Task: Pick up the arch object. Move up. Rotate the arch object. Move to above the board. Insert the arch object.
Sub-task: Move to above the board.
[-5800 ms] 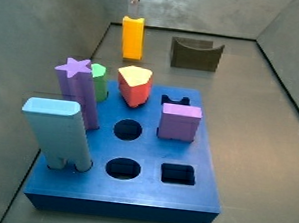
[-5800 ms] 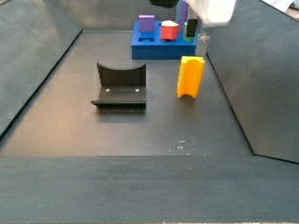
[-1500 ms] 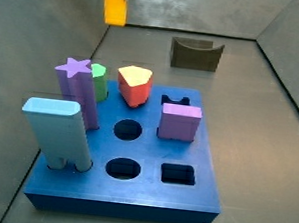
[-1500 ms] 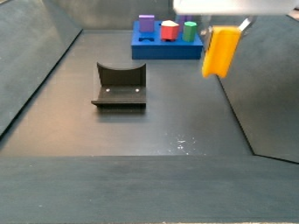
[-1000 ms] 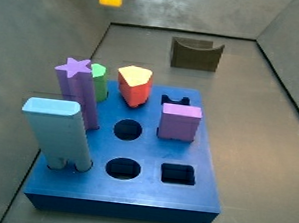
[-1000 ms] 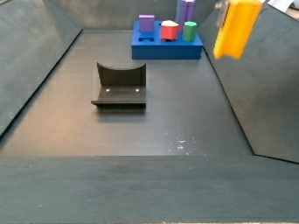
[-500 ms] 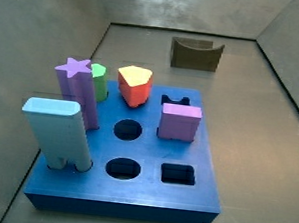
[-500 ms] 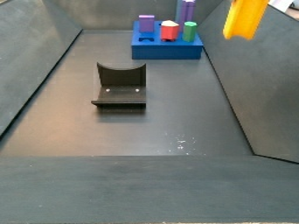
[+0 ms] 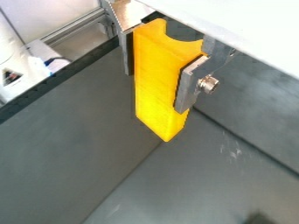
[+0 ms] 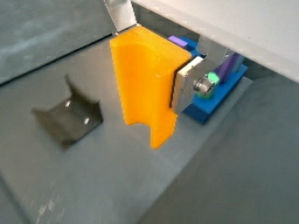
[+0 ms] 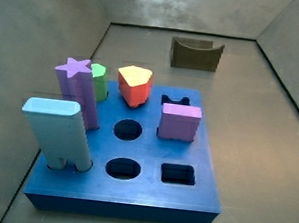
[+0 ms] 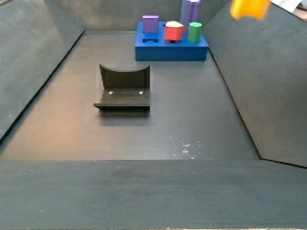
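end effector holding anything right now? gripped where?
Yes. The end effector is shut on the arch object, its silver fingers clamping opposite faces near the upper end, high above the floor. The notched end hangs free below in a wrist view.

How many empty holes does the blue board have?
4 on the board: a round hole beside the star block, a round hole nearer the front, a square hole beside it, an arch-shaped hole behind the purple block. Blocks may hide others. The gripper holds the arch object high up.

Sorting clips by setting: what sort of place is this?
Likely a lab test cell: a dark walled bin, a blue board with shape holes and pegged blocks, a dark fixture, and the gripper high up, holding the arch object.
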Tool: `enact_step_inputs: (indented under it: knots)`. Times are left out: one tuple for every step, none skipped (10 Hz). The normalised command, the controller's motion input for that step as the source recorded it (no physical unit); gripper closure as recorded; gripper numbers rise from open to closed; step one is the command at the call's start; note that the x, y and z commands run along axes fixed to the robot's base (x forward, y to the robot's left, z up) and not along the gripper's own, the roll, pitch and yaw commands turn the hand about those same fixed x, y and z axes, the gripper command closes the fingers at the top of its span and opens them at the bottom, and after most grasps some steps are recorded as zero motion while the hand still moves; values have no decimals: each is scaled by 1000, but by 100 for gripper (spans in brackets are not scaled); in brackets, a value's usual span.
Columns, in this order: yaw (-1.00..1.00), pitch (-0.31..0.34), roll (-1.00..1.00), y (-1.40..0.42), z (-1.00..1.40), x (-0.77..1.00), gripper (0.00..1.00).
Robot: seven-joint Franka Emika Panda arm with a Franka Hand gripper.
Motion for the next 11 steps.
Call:
enact_step_inputs:
  knots:
    - [20,232,307,-1000,198,476,100]
    - [3,208,100,-1000,205,500,100]
    - [4,184,45,-1000,203,503,100]
    - [8,136,-12,-1000,207,513,100]
    - [9,117,-9,-1000,209,513,100]
    - [9,119,0,-1000,210,525,100]
    - [0,114,-25,-1000,213,537,100]
    - [1,138,10,-1000,216,551,100]
    - [7,137,2,-1000,220,566,100]
    - [10,147,8,-934,206,566,100]
    - [8,140,19,-595,140,376,100]
